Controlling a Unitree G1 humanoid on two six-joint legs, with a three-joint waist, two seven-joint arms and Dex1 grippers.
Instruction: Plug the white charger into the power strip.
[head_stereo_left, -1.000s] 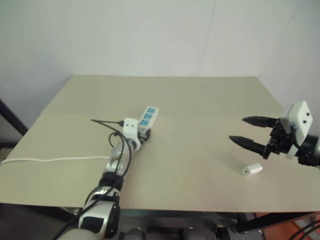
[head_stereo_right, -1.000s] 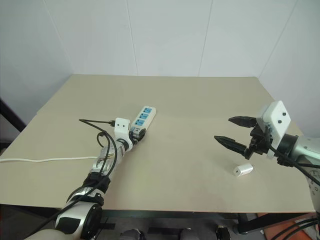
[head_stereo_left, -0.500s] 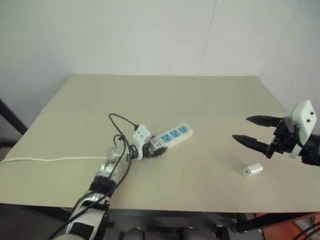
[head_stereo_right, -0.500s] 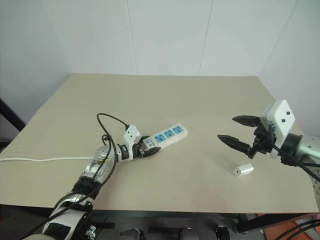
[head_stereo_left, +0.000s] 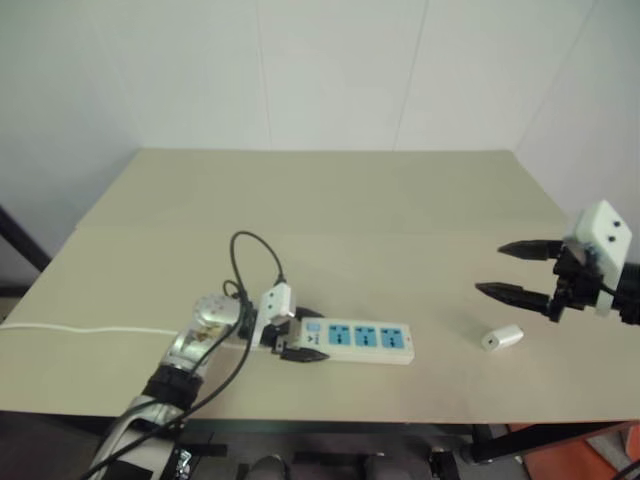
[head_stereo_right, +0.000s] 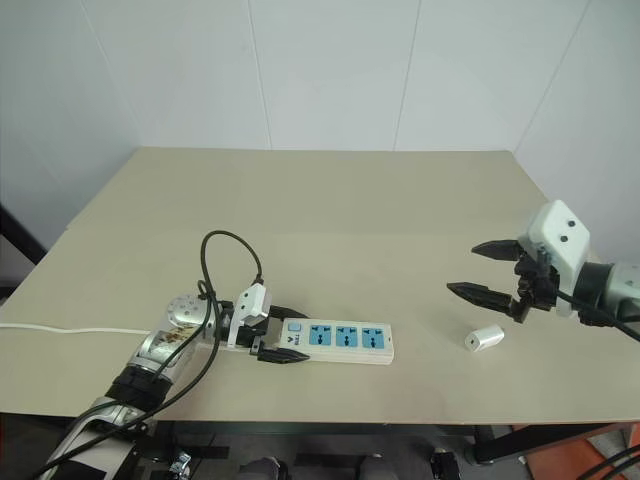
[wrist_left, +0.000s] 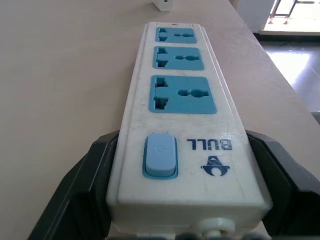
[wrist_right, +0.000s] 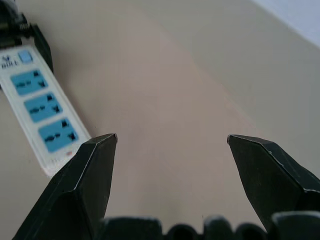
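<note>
On table (head_stereo_right: 420, 210), white three-socket power strip (head_stereo_right: 345, 342).

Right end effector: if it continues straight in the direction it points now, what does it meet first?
Probably the bare table. The open right end effector aims toward the power strip's free end, but depth is unclear.

A: Looks like a robot test room or lab, not a home. Plain white panel walls (head_stereo_right: 330, 70) w/ vertical seams, nothing hung on them.

B: Agreed. One bare beige table (head_stereo_right: 330, 200) pushed into the corner, black metal legs. Staged setup: just a power strip (head_stereo_right: 335, 342) and white charger (head_stereo_right: 484, 339) laid out on top.

A: Glossy floor and bright window glimpsed past the table edge in left wrist view.
</note>
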